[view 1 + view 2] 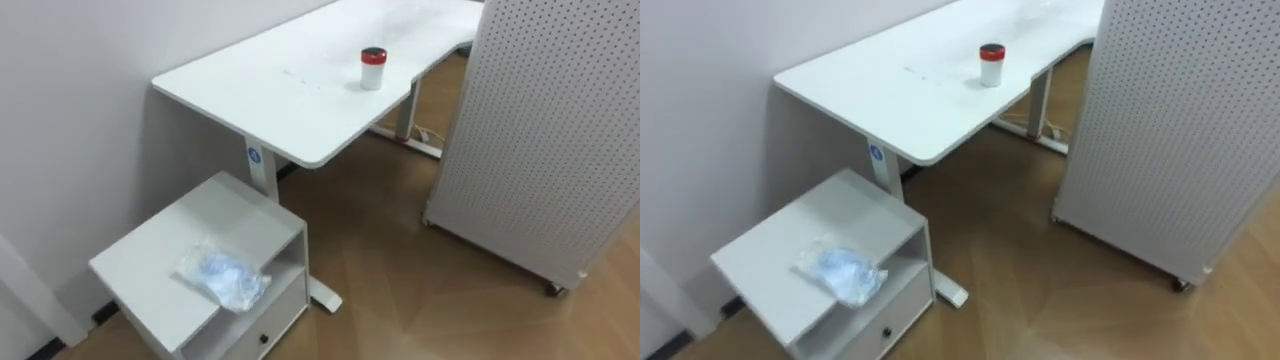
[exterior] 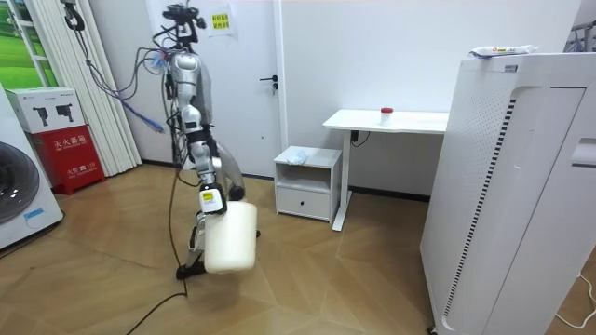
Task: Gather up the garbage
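The fingers of the right hand [image 2: 210, 197] are closed on a white bin. The bin [image 2: 231, 240] is seen hanging directly beneath that hand, at the robot's side. The robot is placed to the room view's left of a low white cabinet [image 1: 150, 250], on whose top a crumpled plastic bag [image 1: 222, 277] (clear, bluish) is lying untouched. Beside the cabinet a white desk [image 1: 290, 90] is set, with a red-lidded jar [image 1: 372, 68] upright on it.
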{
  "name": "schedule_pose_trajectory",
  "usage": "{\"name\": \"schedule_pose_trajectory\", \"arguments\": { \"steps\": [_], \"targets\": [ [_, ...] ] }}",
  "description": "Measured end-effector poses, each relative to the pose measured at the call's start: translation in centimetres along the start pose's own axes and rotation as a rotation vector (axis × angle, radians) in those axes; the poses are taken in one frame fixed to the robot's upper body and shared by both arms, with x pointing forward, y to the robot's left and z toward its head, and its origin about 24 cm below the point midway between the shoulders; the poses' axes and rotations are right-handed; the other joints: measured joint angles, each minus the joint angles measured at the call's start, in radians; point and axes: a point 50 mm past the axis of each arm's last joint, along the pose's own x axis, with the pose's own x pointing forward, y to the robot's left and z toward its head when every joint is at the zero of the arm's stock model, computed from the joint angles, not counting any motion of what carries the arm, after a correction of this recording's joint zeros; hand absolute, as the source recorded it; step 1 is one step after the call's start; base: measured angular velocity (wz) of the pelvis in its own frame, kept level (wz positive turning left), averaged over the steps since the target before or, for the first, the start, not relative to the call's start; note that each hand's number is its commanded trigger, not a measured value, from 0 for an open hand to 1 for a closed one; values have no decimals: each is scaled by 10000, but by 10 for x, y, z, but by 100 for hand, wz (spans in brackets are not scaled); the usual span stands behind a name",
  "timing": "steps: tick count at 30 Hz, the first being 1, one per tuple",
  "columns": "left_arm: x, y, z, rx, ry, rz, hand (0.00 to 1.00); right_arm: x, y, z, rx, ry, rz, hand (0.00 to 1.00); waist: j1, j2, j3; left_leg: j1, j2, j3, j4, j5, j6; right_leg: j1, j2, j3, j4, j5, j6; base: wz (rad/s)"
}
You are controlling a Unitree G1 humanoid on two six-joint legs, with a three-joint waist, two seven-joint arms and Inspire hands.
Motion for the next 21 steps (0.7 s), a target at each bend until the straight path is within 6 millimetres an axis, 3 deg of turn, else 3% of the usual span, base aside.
{"name": "schedule_pose_trajectory", "arguments": {
  "steps": [1, 2, 3, 7, 8, 9, 10, 12, 14, 16, 18, 19, 21],
  "targets": [
    [0, 1, 1, -7, -22, 17, 0, 0, 1, -2, -14, 71, -44, 100, 38, -76, -41, -28, -178, 16, 104, 116, 214, 64, -168, -117, 60, -194, 194, 6],
    [0, 3, 1, -23, -19, 68, 0, -1, 5, -3, -25, 132, 0, 100, 137, -247, -103, 113, -380, 246, 142, -87, 388, 62, -526, -334, 208, -378, 482, 0],
    [1, 3, 10, -25, -251, 73, 0, 0, 6, -2, -5, 99, -27, 100, 203, -304, -92, 224, -538, 430, 184, -269, 507, -25, -802, -663, 477, -373, 616, -9],
    [3, 8, 28, 12, -693, 402, 0, 0, 17, 27, 78, -841, 234, 100, 218, -409, 1, 416, -830, 843, 526, -808, 823, -219, -1340, -1420, 1465, -260, 835, -5],
    [3, 9, 35, -65, -880, 499, 0, 0, 20, 34, 129, -1151, 399, 100, 175, -404, 0, 576, -904, 945, 488, -1015, 866, -396, -1462, -1522, 2087, -119, 1069, 20],
    [4, 10, 47, -59, -1161, 618, 0, -1, 24, 42, 115, -1411, 522, 100, 151, -382, 6, 670, -936, 1013, 396, -1201, 901, -777, -1555, -1643, 2967, 121, 1177, 19],
    [4, 11, 52, -31, -1295, 720, 0, -1, 25, 43, 45, -1423, 539, 100, 160, -378, 2, 709, -969, 1010, 311, -1265, 938, -1017, -1650, -1820, 3436, 297, 1199, 16],
    [3, 14, 67, 0, -1738, 1058, 0, -1, 30, 50, -59, -1642, 689, 100, 187, -269, -42, 1015, -1019, 908, 38, -1372, 1036, -1675, -1927, -2469, 4899, 1467, 1189, 12],
    [2, 17, 77, -118, -2094, 1349, 0, -2, 33, 52, 57, -1813, 908, 100, 190, -216, -55, 1440, -1011, 697, -377, -1404, 1038, -1985, -2019, -2637, 5503, 2077, 1243, -4],
    [1, 18, 87, -239, -2424, 1476, 0, -3, 36, 59, 511, -2079, 1133, 100, 175, -162, -23, 1705, -985, 604, -708, -1398, 1028, -2774, -2213, -2666, 6251, 1781, 1235, -4],
    [-2, 18, 104, -187, -3210, 1614, 0, -4, 38, 61, 1128, -2071, 1336, 100, 187, -45, 27, 1872, -773, 586, -843, -1409, 1045, -3918, -2385, -2634, 6340, 1272, 1165, 0],
    [-3, 18, 107, -207, -3433, 1654, 0, -4, 40, 62, 1252, -2079, 1404, 100, 193, -10, 28, 1878, -698, 586, -864, -1412, 1040, -4189, -2397, -2638, 6101, 1178, 1154, -12],
    [-7, 18, 120, -196, -4057, 1794, 0, -5, 44, 70, 1719, -2249, 1588, 100, 152, 114, 62, 1895, -444, 555, -1056, -1370, 962, -4898, -2369, -2898, 4272, 1115, 1136, -11]
  ]
}}
